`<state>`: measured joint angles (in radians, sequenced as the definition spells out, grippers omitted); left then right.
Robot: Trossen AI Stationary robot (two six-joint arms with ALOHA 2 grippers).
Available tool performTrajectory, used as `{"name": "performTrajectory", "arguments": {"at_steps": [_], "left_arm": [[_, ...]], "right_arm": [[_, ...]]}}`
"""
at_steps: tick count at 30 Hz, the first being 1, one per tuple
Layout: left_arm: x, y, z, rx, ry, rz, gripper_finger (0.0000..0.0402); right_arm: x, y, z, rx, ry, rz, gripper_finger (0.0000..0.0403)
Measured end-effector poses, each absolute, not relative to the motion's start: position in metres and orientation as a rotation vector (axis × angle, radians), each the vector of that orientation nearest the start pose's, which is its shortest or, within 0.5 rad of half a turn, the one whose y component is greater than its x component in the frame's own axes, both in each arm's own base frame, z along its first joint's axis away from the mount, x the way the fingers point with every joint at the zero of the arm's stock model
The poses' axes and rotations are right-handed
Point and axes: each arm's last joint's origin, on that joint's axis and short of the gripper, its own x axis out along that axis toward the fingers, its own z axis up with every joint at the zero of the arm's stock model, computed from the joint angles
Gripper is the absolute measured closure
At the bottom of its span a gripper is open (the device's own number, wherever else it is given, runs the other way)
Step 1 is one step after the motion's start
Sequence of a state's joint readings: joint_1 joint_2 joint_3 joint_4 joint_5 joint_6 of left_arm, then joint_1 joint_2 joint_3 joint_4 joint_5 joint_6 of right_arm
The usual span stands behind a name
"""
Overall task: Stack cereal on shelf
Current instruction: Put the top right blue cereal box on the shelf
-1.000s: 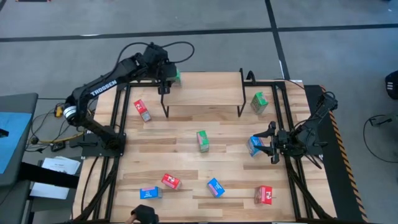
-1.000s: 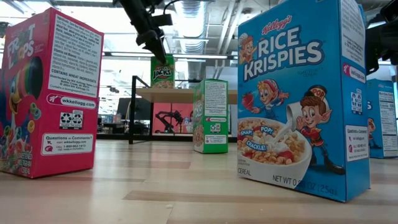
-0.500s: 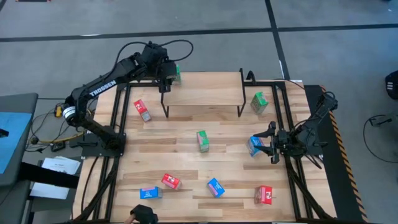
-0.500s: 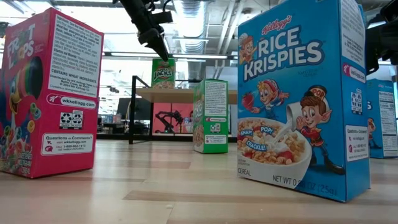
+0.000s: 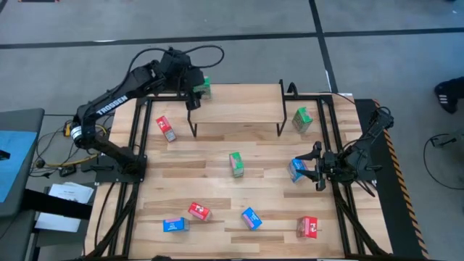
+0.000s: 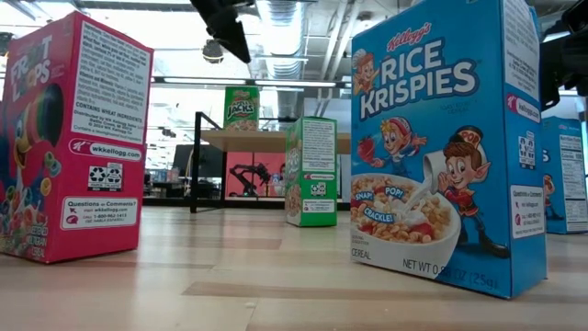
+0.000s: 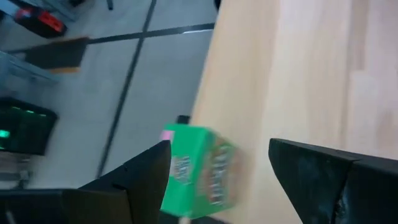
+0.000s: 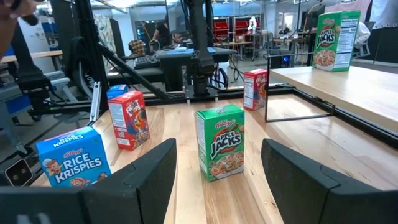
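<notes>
While the left end effector (image 5: 191, 93) hangs over the back left corner of the shelf (image 5: 239, 112), its fingers are spread apart with nothing between them. One green box (image 5: 204, 88) stands upright on that corner, right at the edge. In the left wrist view the box (image 7: 199, 171) sits below the gap between the fingers, not touched by either.

The right end effector (image 5: 310, 168) is at the right side of the surface (image 5: 217, 188). Its fingers stand apart; a blue box (image 5: 296, 170) sits on the surface well below the tips, not gripped.

The rest of the cereal is scattered on the surface: a green box (image 5: 235, 164) in the middle, another green (image 5: 302, 119) just off the shelf's right end, a red box (image 5: 165, 128) to the left, and red (image 5: 199, 212), blue (image 5: 174, 225), blue (image 5: 251, 218) and red (image 5: 308, 227) along the front.

What could go wrong, I reckon: the shelved box is so near the corner that a finger clipping it on the way past could knock it off the back. Also, only one box is up, so later placements crowding that end could nudge it. And if the right side grabs the blue box off-centre, it may twist or slip mid-carry.
</notes>
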<state>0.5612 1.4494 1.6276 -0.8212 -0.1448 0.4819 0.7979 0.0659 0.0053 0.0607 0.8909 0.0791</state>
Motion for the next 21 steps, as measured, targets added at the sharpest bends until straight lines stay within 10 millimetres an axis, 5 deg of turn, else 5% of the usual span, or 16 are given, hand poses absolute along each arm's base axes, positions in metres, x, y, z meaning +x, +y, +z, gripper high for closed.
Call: {"name": "performTrajectory", "arguments": {"at_steps": [21], "left_arm": [[0.283, 0.067, 0.403, 0.151, 0.752, 0.137, 0.014]], "right_arm": [[0.079, 0.049, 0.166, 0.079, -0.003, -0.093, 0.0142]]}}
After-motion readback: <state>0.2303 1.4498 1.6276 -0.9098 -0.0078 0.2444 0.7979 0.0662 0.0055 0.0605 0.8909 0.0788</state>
